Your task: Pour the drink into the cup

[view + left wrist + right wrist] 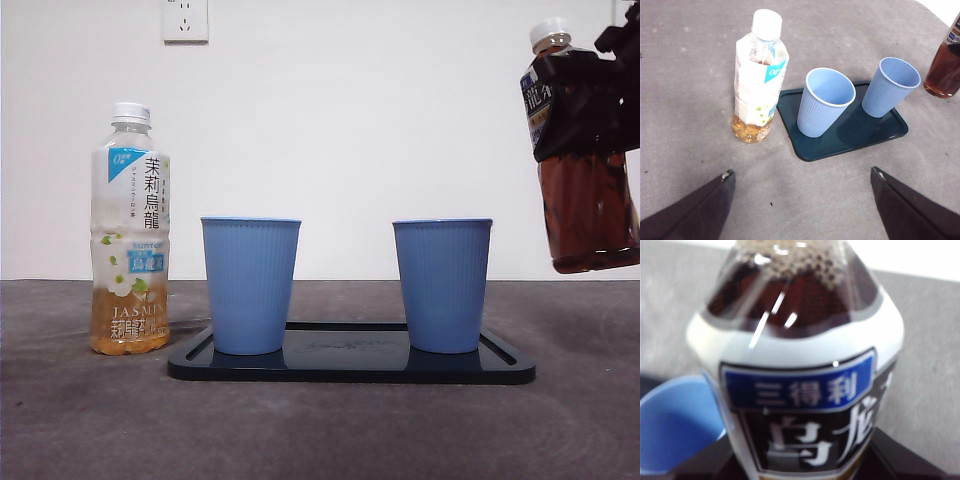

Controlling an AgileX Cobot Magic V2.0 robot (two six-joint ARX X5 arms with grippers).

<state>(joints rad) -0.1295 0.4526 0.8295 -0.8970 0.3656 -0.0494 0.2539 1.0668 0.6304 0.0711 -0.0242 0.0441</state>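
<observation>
My right gripper [598, 92] is shut on a dark tea bottle [588, 205] with a white cap. It holds the bottle in the air, slightly tilted, above and to the right of the right blue cup [442, 285]. The right wrist view shows the bottle's label [805, 410] close up, with a blue cup's rim [675, 425] beside it. A left blue cup [250, 285] stands on the same black tray [350, 368]. Both cups look empty in the left wrist view [826, 100]. My left gripper [802, 172] is open and empty, above the table in front of the tray.
A jasmine tea bottle [130, 230] with a white cap and a little pale tea stands upright left of the tray; it also shows in the left wrist view [759, 75]. A white wall with a socket [185, 20] lies behind the grey table.
</observation>
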